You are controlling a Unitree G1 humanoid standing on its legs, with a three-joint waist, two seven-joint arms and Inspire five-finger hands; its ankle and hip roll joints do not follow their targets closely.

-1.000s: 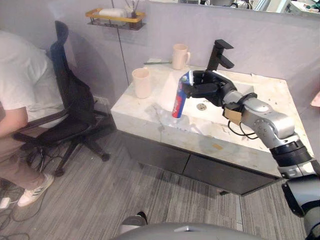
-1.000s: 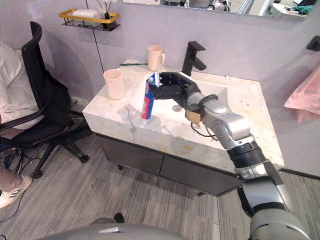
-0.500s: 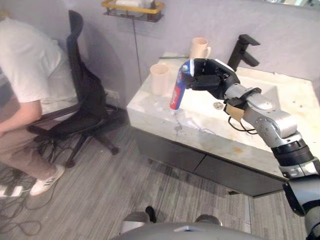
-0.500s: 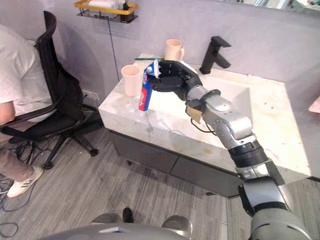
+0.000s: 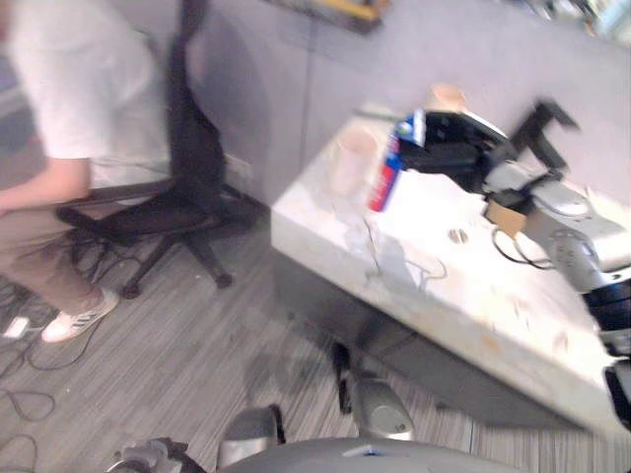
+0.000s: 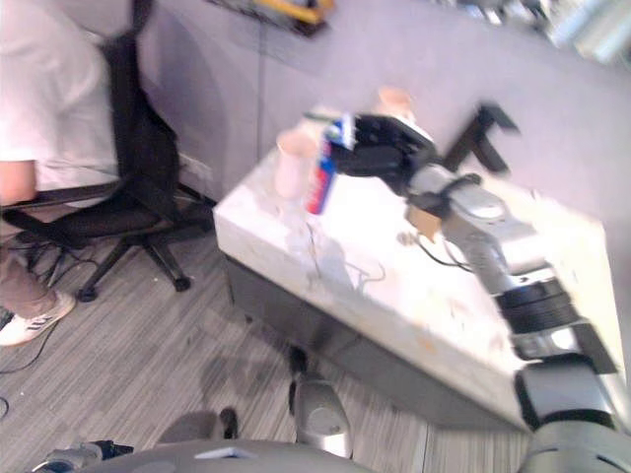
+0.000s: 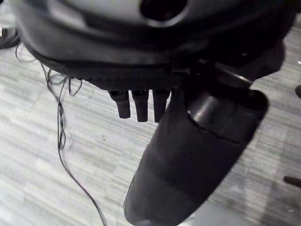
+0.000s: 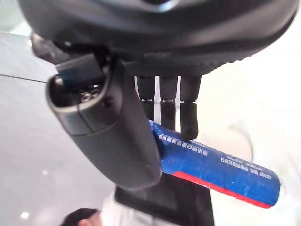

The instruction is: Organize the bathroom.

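Observation:
A blue and red toothpaste tube point(image 5: 386, 179) is held upright above the left part of the marble counter point(image 5: 463, 305). My right hand point(image 5: 452, 148) is shut on its upper end; in the right wrist view the fingers point(image 8: 181, 110) and thumb pinch the tube point(image 8: 221, 167). A pale pink cup point(image 5: 352, 162) stands on the counter just left of the tube. A second cup point(image 5: 446, 96) stands at the back by the wall. My left hand point(image 7: 188, 155) hangs over the grey floor, fingers relaxed, holding nothing.
A black faucet point(image 5: 548, 122) rises behind the sink basin point(image 5: 456, 236). A person point(image 5: 69, 99) sits in a black office chair point(image 5: 192, 148) left of the counter. A yellow shelf point(image 5: 350, 8) hangs on the wall. Cables lie on the floor by the chair.
The camera has swung, shifting the whole picture. My right hand has carried the tube from the basin's edge leftward, closer to the pink cup. It still holds the tube.

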